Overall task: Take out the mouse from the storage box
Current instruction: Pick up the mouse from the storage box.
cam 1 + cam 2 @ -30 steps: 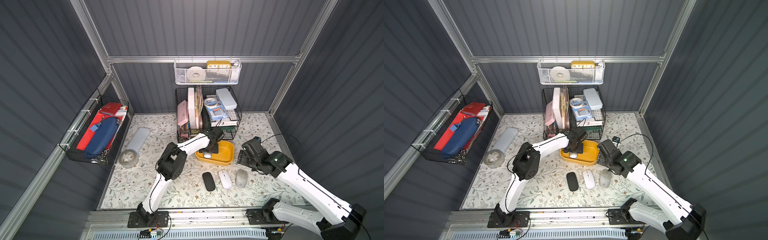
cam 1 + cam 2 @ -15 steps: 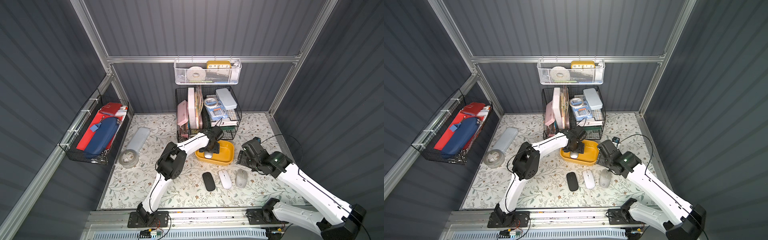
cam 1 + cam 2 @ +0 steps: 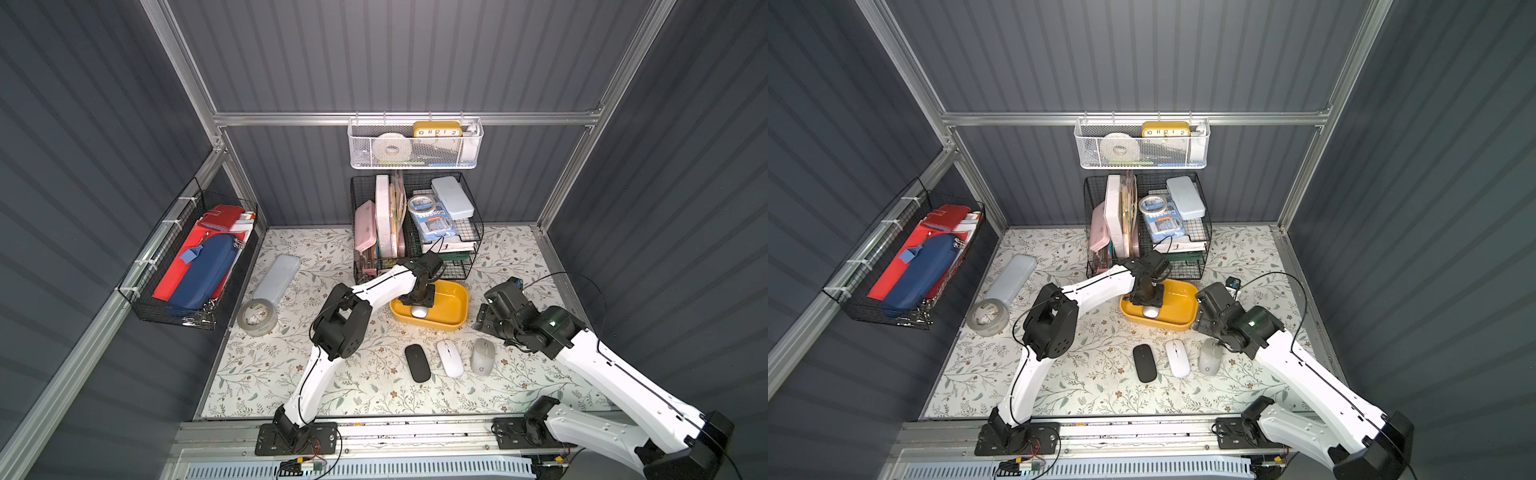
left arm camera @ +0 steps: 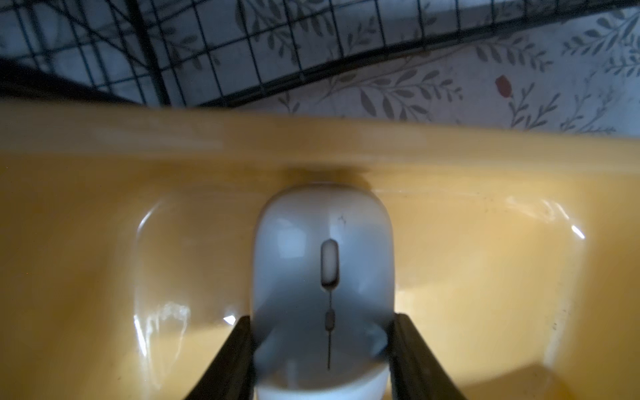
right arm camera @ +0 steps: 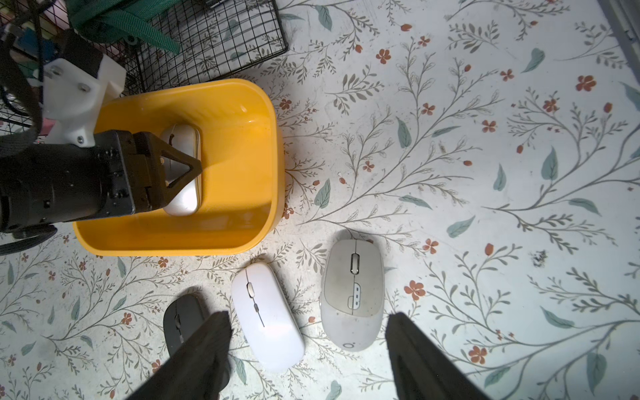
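A: Looking at a top view first, why does the left pincer [image 3: 419, 300] reach down into the shallow mustard-yellow plastic storage box [image 3: 453, 305]?

B: Because the last one, a pale grey-white oval mouse [image 3: 419, 311], lies inside it at the end nearest the left arm. Three others already sit in a row on the floral-papered bench [image 3: 332, 374] in front of the box: a flat black mouse [image 3: 417, 363], a slim white mouse [image 3: 449, 358] and a bulkier grey mouse [image 3: 482, 356]. I judge the task nearly done.

A: Does the left wrist view show the hold?

B: Yes. The mouse [image 4: 322, 291] sits lengthwise between the two black fingers [image 4: 232, 360], each pressed against one flank, so the left pincer [image 4: 322, 360] is clamped on it. Its nose is up against the yellow wall [image 4: 311, 145], which probably explains the grip near the tail end.

A: And the right wrist view?

B: The right pincer [image 5: 308, 349] hangs above the row with its jaws apart and nothing between them, well clear of the box [image 5: 242, 104]. From here the left pincer [image 5: 183, 169] is seen straddling the mouse [image 5: 183, 138], which rests on the box floor, not yet lifted. A straight lift seems needed to clear the rim.
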